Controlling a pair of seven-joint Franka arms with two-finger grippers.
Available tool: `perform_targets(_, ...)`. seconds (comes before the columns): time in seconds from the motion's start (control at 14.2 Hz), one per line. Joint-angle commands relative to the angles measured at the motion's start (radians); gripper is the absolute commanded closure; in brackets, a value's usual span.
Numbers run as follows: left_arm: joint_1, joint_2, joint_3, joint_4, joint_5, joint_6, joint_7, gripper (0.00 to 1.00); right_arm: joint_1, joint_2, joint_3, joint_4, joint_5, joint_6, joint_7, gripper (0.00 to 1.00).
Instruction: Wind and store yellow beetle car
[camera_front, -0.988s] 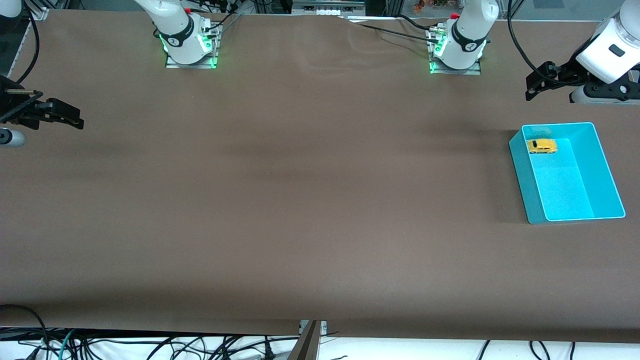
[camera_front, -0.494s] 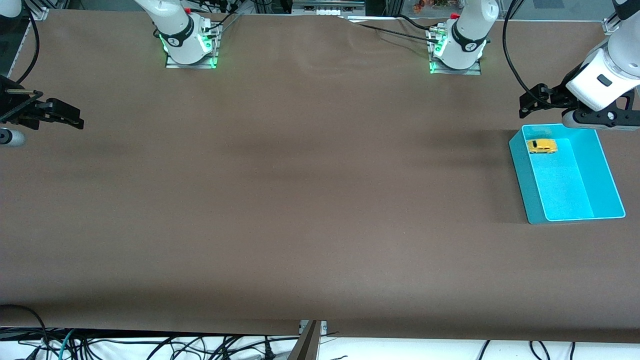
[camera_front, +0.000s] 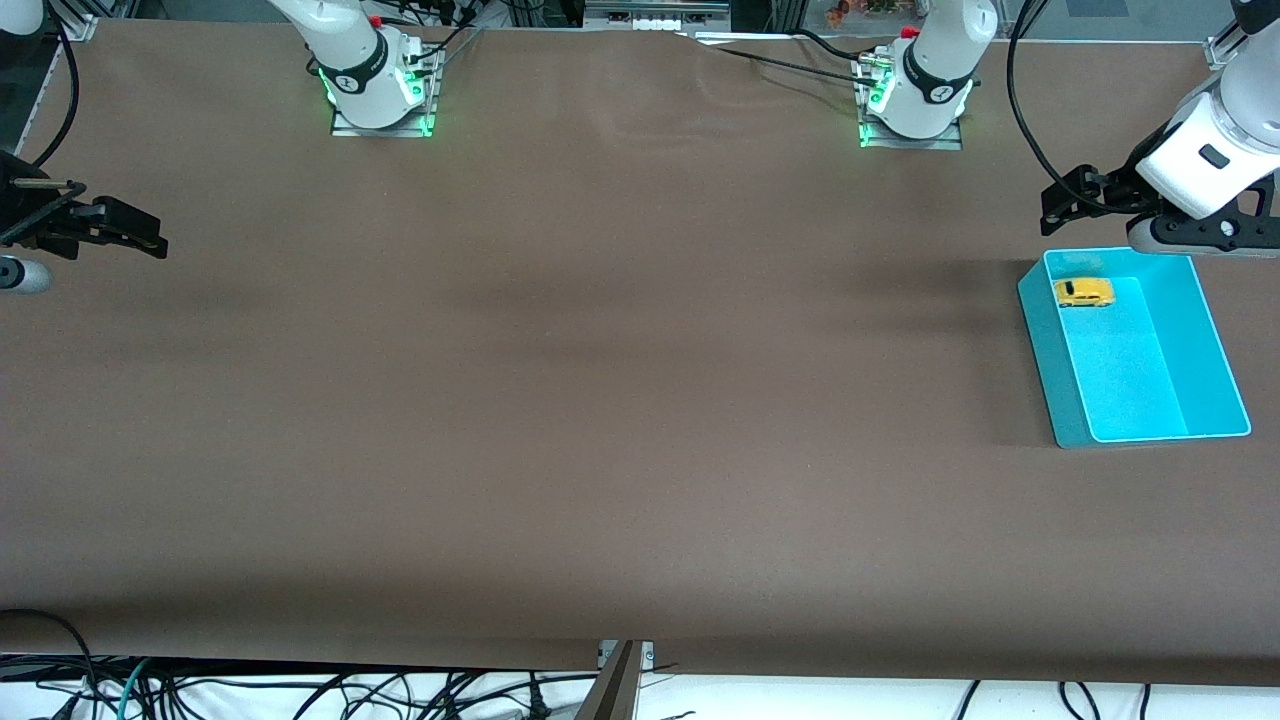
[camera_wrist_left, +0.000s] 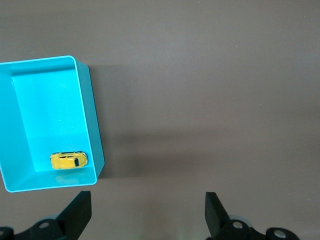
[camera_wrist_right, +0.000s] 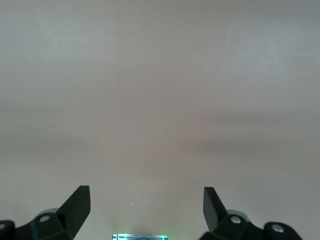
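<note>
The car (camera_front: 1083, 292) lies inside the cyan bin (camera_front: 1215, 330), in the corner at the bin's upper left in the front view, so storing looks done. The left gripper (camera_front: 1062, 190) hangs empty, fingers spread wide, just above the bin at the frame's right. The right gripper (camera_front: 125, 228) waits at the left edge, also wide and empty.

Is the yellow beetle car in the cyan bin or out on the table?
In the bin. The yellow beetle car sits on its wheels on the floor of the cyan bin, at the end farthest from the front camera, untouched by either gripper.
</note>
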Motion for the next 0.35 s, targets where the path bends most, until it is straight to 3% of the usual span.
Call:
perform_targets(0.0,0.001,-0.001,-0.002,0.024,0.022,-0.023,-0.006,0.00,-0.005,0.005,0.004,0.015,-0.001,-0.004,0.010,0.00)
perform_targets(0.28,0.003,0.001,0.000,0.024,0.022,-0.023,-0.006,0.00,-0.005,0.005,0.004,0.015,-0.001,-0.004,0.010,0.00)
